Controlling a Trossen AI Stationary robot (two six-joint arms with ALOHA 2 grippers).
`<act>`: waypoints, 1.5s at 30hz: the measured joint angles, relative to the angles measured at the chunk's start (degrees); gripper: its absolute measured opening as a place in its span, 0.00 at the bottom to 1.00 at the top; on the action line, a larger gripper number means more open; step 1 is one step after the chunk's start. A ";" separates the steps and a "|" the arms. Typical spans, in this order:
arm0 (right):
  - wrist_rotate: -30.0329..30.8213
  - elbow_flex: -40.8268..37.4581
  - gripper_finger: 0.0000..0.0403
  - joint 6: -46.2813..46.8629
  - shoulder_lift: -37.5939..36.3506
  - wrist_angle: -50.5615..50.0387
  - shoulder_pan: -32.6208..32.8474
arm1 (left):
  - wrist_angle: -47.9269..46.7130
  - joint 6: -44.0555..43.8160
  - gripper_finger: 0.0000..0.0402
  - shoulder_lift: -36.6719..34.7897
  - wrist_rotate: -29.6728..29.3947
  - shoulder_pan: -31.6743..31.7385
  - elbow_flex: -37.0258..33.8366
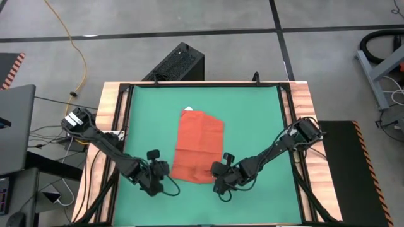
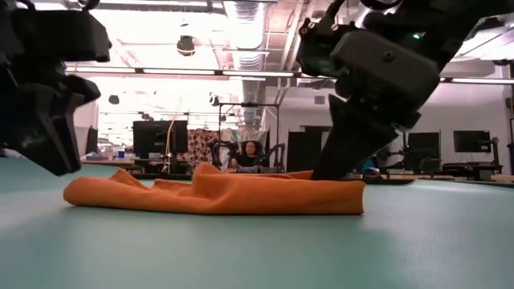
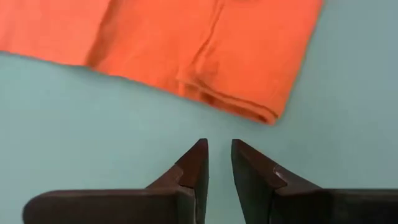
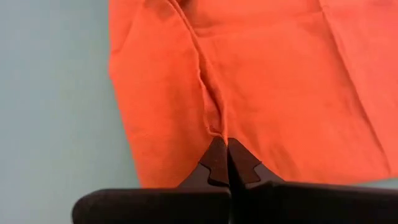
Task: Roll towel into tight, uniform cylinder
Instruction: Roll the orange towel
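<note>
The orange-red towel lies on the green mat, long side running near to far. Its white tag is at the far edge. In the low view the towel shows rumpled, with more than one layer along its near side. My right gripper is shut over the towel's near right part. My left gripper hovers over bare mat just left of the towel's near left corner. Its fingers stand a narrow gap apart and touch nothing. My right gripper has its shut fingertips on a raised crease of the towel, a little in from the near edge. The crease runs straight into the tips, as if pinched there. The fingers slant down from the near right. The towel lies on the mat.
The green mat fills the table inside a wooden rim, with bare mat all round the towel. A black box stands beyond the far edge. In the low view a person sits far off in the room.
</note>
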 joint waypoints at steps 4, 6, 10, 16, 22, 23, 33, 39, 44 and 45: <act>-0.13 0.00 0.00 0.20 0.00 0.03 0.18 | 0.89 -0.32 0.12 0.00 -6.18 -1.90 1.45; -0.15 0.00 0.00 0.57 0.00 0.02 0.45 | 5.75 2.98 0.10 0.00 -9.93 -3.14 1.45; -0.15 0.00 0.00 0.61 0.00 0.19 0.57 | 12.55 10.48 0.05 0.00 -11.44 -4.16 1.45; -0.15 0.00 0.00 0.61 0.00 0.30 0.56 | 27.51 18.51 0.00 -0.02 -14.26 -3.52 -4.80; -0.15 0.00 0.00 0.63 0.00 0.30 0.56 | 37.05 19.16 0.00 -0.02 -10.66 -0.62 -11.56; -0.15 0.00 0.00 0.63 0.00 0.31 0.55 | 37.61 19.00 0.00 -0.02 -10.26 -0.20 -12.30; -0.16 0.00 0.00 0.66 0.00 0.34 0.57 | 40.07 16.63 0.00 -0.02 -7.21 1.34 -15.93; -0.17 0.00 0.00 0.67 0.00 0.32 0.57 | 42.47 17.18 0.00 2.61 -6.54 1.37 -15.99; -0.20 0.02 0.00 0.66 0.00 0.19 0.57 | 49.64 21.46 0.00 2.89 -8.91 1.23 -15.95; -0.20 0.02 0.00 0.66 0.00 0.09 0.57 | 49.85 21.60 0.00 2.89 -9.41 1.25 -15.95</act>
